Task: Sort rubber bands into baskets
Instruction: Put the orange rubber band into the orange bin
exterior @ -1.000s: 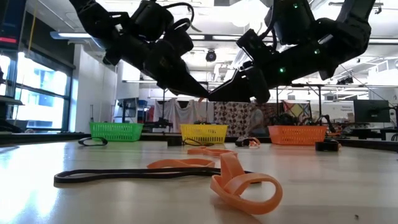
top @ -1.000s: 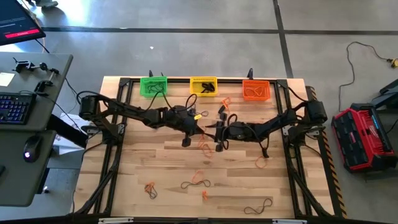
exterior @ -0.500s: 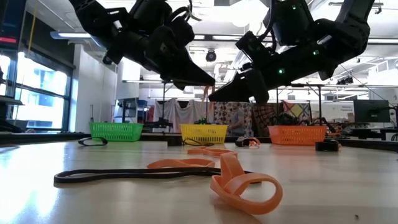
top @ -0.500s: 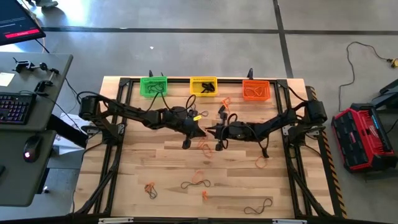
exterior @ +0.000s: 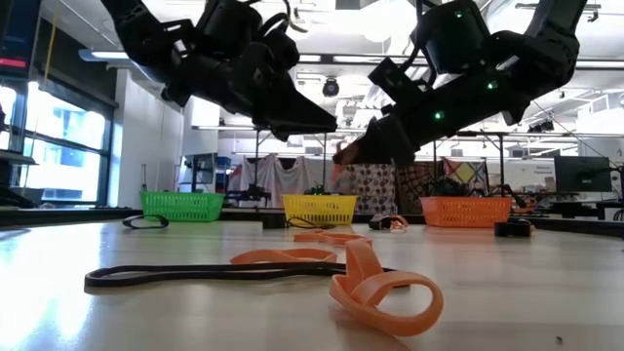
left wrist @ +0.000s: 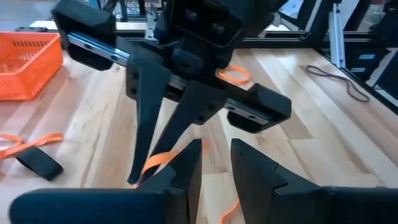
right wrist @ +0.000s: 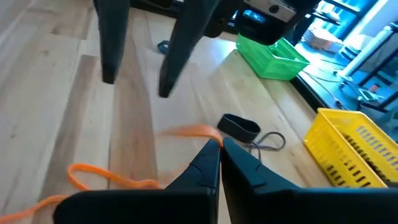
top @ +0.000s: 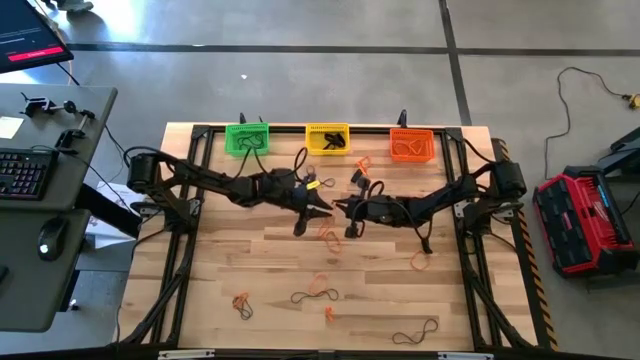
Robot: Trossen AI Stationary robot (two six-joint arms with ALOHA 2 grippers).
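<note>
A: Right gripper (right wrist: 219, 149) fingers pinched on an orange band (right wrist: 189, 130), mid-table, probably a handover.
B: Left gripper (left wrist: 214, 155) just opposite, fingers parted, seemingly letting go. Orange basket (top: 411, 145) waits at the far edge.

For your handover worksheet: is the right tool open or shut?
Shut. In the right wrist view the right tool's two dark fingers meet at their tips, pinching an orange rubber band.

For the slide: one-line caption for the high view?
Both pincers, left and right, meet mid-table above scattered orange rubber bands; green, yellow and orange lattice baskets behind.
</note>
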